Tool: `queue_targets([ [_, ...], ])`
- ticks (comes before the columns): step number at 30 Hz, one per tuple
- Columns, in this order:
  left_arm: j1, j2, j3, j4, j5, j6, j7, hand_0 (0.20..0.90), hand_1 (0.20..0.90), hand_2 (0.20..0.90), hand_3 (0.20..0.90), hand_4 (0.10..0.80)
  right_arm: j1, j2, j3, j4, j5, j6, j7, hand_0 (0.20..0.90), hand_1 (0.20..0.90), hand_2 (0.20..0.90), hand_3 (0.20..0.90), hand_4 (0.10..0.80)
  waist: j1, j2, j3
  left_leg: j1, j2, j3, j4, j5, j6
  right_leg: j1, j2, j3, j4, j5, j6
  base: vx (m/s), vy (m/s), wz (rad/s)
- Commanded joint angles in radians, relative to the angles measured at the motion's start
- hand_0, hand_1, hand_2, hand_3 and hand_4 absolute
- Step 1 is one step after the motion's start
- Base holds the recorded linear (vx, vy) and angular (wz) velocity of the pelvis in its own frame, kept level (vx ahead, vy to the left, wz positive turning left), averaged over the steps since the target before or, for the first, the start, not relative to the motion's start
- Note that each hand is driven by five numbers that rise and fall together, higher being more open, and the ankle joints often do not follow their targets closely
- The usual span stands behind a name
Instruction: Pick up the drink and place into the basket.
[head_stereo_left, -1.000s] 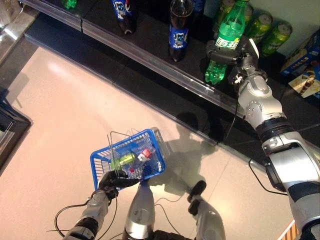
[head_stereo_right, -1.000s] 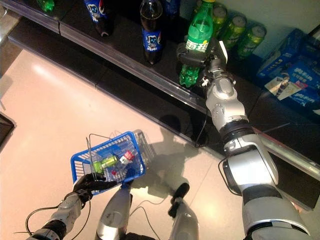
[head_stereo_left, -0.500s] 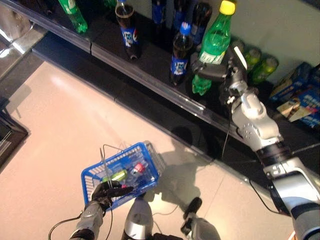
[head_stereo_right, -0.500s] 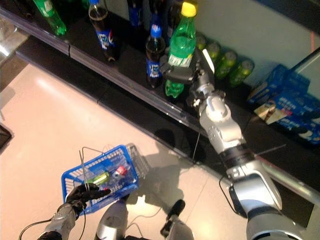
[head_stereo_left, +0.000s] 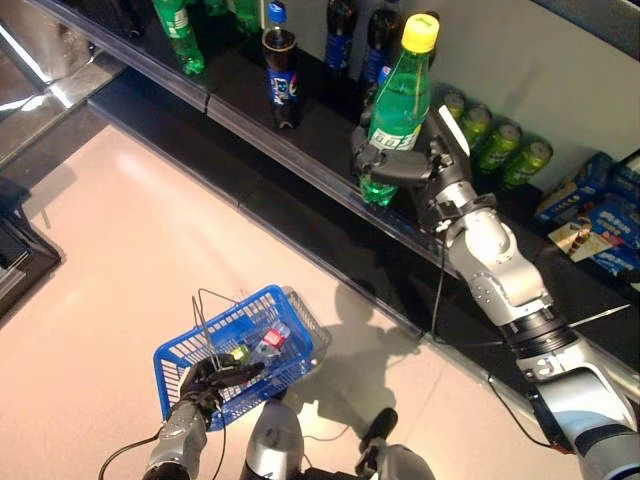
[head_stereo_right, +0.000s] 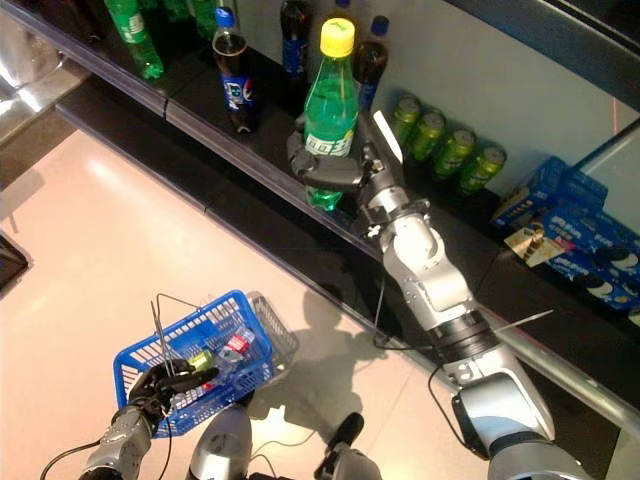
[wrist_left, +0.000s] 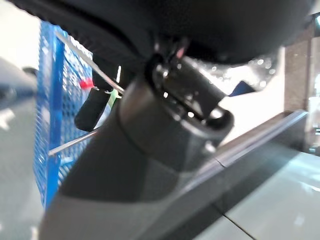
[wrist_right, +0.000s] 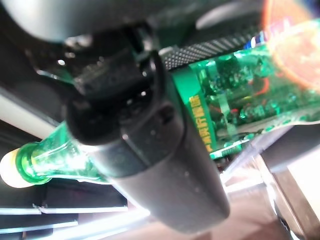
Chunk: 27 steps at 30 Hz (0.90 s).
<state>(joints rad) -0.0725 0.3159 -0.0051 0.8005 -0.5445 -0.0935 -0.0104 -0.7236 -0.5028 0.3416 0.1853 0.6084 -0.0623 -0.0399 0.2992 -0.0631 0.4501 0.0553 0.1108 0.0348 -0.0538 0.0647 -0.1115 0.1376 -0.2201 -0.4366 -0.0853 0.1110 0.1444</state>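
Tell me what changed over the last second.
The right hand keeps its grip on the green plastic bottle with the yellow cap, now lifted off the dark shelf. The left hand still holds the blue wire basket by its handle.

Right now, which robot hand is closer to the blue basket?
The left. The left hand is curled round the wire handle of the blue basket. The right hand is far up at the shelf, wrapped round the green bottle.
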Motion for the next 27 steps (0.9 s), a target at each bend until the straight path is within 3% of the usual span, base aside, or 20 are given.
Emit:
queue_targets([
  [1, 0.028, 0.075, -0.046, -0.095, -0.105, -0.164, -0.055, 0.3, 0.3, 0.3, 0.2, 0.1, -0.001, 0.031, 0.012, -0.031, 0.002, -0.144, -0.01, 0.3, 0.3, 0.3, 0.2, 0.1, 0.011, 0.005, -0.4, -0.003, 0.006, 0.036, -0.033, -0.011, 0.011, 0.032, -0.046, -0.027, 0.007, -0.022, 0.057, 0.003, 0.004, 0.16],
  [9, 0.045, 0.094, -0.048, -0.39, -0.239, -0.15, -0.163, 0.3, 0.3, 0.3, 0.2, 0.1, 0.009, 0.048, 0.017, -0.031, -0.009, -0.131, -0.048, 0.3, 0.3, 0.3, 0.2, 0.1, 0.064, -0.006, -0.402, -0.01, 0.001, -0.018, -0.033, -0.002, 0.008, 0.067, -0.031, -0.06, 0.009, -0.033, 0.049, 0.011, 0.004, 0.17],
  [27, -0.017, 0.154, -0.114, -0.83, -0.458, -0.079, -0.305, 0.3, 0.3, 0.3, 0.2, 0.1, 0.014, 0.064, 0.06, -0.055, -0.034, -0.103, -0.079, 0.3, 0.3, 0.3, 0.2, 0.1, 0.121, -0.023, -0.403, -0.018, -0.029, -0.104, -0.033, 0.002, 0.016, 0.088, -0.025, -0.093, 0.031, -0.044, 0.042, 0.021, 0.007, 0.15],
])
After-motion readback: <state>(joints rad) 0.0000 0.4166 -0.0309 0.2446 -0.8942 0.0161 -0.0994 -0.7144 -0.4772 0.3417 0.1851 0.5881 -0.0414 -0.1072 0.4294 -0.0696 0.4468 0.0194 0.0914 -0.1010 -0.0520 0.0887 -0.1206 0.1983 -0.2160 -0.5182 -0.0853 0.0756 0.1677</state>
